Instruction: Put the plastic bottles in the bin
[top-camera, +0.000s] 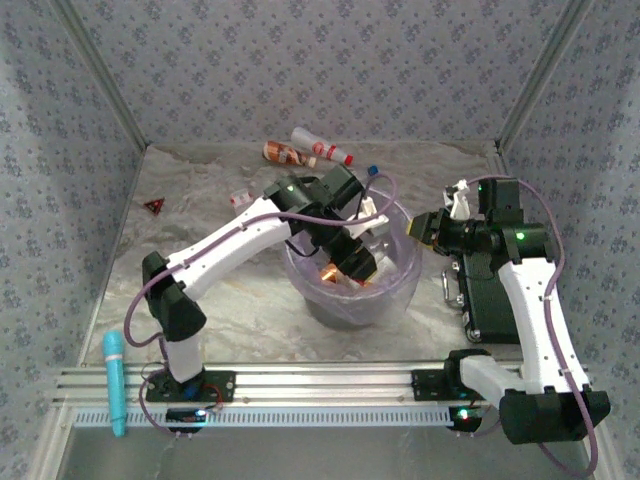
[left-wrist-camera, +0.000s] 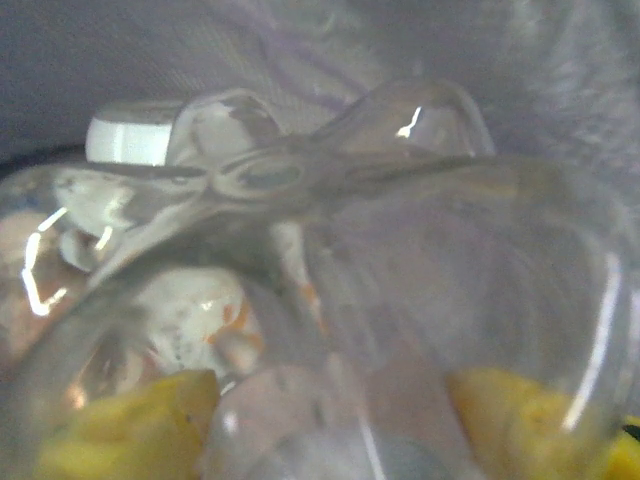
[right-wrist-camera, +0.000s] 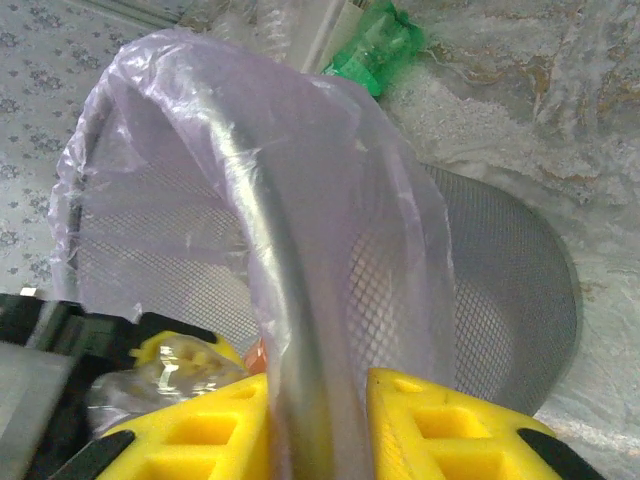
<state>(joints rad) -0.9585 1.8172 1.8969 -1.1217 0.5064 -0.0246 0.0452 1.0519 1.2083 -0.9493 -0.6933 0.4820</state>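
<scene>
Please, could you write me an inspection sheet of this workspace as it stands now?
Surface: marbled table, no spill seen.
Job's things: lavender-lined bin at centre; white bottle and orange-labelled bottle at far edge; green bottle beyond bin.
Clutter: red triangle, light blue stick, black box.
Grippers: left fingers hold clear bottle inside bin; right fingers shut on bin rim.
Cables: lavender cable looped along each arm.
Surroundings: patterned walls.
</scene>
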